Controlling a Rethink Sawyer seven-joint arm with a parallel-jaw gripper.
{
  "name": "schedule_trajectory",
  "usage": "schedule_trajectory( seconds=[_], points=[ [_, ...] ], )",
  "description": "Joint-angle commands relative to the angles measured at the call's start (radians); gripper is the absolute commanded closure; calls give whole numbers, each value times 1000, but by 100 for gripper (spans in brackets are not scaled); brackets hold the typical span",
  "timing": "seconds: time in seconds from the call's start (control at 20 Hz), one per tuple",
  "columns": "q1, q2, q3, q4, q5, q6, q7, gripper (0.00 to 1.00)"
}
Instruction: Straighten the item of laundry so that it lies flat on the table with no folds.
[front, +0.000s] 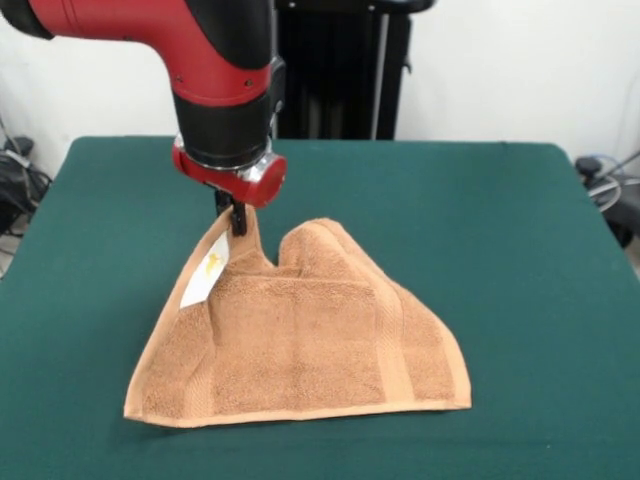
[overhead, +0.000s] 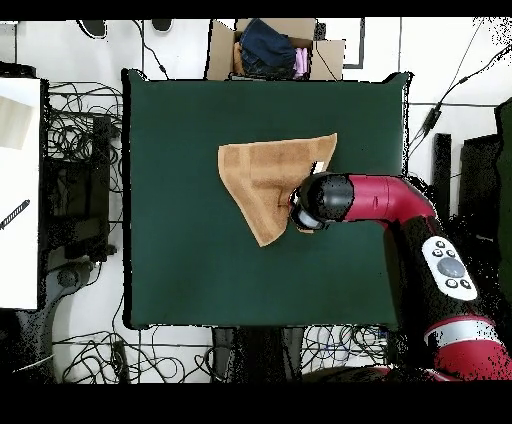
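Gripper (front: 238, 222) pinched shut on raised towel (front: 300, 350) corner beside white label (front: 205, 275); rest of towel on table (front: 520, 250), centre, front edge flat. Risk: thin grip slips, corner drops back folded; right hump stays creased.

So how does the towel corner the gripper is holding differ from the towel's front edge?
The held corner is lifted off the table, pinched in the gripper; the front edge lies on the cloth. The corner rises to a narrow peak with a fold beside it; the edge runs wide and nearly straight. A white label sits below the corner, none by the edge. Both are orange-tan terry.
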Motion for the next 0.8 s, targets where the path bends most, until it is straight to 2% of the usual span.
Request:
schedule_trajectory(
  seconds=[0.05,0.45,0.8],
  points=[
    [-27,-79,40,216,-9,-103,-84,100],
    [-54,-141,33,299,-10,-112,-94,100],
    [-88,-59,25,283,-73,-162,-118,100]
  ],
)
